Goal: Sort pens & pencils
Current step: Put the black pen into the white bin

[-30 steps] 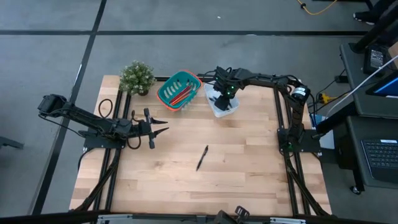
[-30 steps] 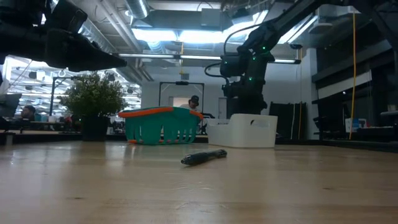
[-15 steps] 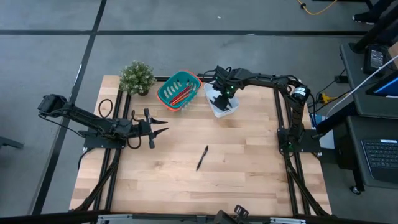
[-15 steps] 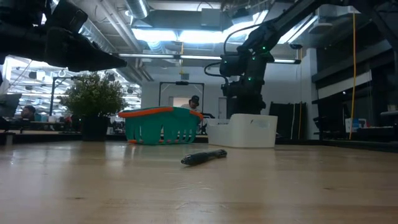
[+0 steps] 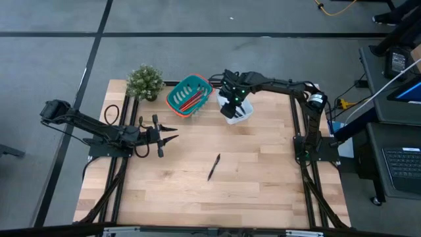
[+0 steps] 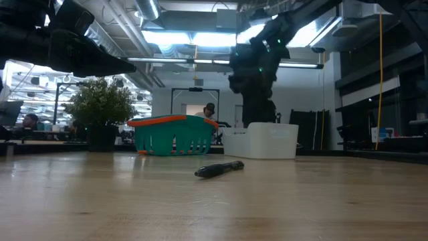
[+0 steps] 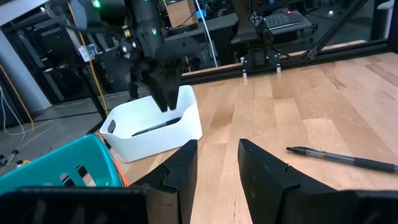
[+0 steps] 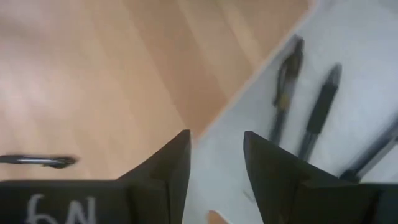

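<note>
Hovering over the white bin (image 5: 241, 113), right claw (image 5: 229, 107) empty, parted.

A wooden desk (image 5: 256, 178) made of pale planks. One black pen (image 5: 214, 166) lying flat near the middle, alone, well apart from everything else. At the far edge, three things in a row: a small green plant (image 5: 145, 81) in a pot on the left, a teal basket (image 5: 189, 95) with an orange rim beside it, then a white box (image 5: 237, 110) just to the right of the basket. Red and orange pencils (image 5: 191, 101) inside the basket. More black pens (image 8: 323, 109) inside the white box.
</note>
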### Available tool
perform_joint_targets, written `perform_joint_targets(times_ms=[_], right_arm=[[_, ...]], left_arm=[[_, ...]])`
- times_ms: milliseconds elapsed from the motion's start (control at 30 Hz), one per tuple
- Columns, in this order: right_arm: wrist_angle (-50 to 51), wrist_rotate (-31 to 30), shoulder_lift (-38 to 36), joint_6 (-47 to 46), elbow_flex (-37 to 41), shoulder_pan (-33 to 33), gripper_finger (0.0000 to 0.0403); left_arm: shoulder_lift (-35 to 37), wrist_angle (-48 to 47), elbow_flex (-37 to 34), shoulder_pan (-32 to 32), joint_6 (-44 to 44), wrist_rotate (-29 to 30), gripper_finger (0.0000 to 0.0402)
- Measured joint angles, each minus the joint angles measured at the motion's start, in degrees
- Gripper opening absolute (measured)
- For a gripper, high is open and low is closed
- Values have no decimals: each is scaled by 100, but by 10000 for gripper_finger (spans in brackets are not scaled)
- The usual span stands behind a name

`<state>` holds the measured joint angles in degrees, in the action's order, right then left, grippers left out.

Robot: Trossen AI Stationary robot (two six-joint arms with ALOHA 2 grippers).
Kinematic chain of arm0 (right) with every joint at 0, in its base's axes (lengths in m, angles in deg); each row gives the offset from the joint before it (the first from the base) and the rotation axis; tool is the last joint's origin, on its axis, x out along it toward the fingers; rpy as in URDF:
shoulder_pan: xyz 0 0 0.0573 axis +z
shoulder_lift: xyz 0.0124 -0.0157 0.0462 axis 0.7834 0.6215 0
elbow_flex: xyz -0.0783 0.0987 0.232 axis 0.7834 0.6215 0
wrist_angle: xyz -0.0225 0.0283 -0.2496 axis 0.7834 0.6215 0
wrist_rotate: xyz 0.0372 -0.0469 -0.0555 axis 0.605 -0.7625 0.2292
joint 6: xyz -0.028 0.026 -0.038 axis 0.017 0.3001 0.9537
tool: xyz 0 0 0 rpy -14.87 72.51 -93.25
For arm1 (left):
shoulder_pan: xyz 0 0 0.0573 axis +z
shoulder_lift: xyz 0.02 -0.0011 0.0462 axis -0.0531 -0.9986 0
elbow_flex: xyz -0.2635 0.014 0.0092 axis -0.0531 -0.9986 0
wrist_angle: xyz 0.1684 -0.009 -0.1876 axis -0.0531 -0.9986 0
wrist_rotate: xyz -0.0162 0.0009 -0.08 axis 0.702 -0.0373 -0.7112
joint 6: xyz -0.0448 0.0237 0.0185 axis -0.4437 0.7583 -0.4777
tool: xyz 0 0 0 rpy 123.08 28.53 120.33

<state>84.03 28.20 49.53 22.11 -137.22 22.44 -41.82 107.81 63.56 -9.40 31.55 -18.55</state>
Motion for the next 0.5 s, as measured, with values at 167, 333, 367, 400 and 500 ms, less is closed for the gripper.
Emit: perform_joint_targets(times_ms=[167,333,367,400,500], right_arm=[[317,-2,-12,62,-568,269,149],[260,-3,-19,-113,-774,674,149],[243,-18,-19,-72,-778,798,149],[258,-81,-19,32,-775,949,149],[299,-492,-17,508,-775,1486,149]], left_arm=[[0,0,0,0,-52,0,110],[0,0,0,0,-526,0,110],[0,0,0,-2,-578,0,110],[1,0,0,-2,-587,0,110],[1,0,1,-2,-587,0,110]])
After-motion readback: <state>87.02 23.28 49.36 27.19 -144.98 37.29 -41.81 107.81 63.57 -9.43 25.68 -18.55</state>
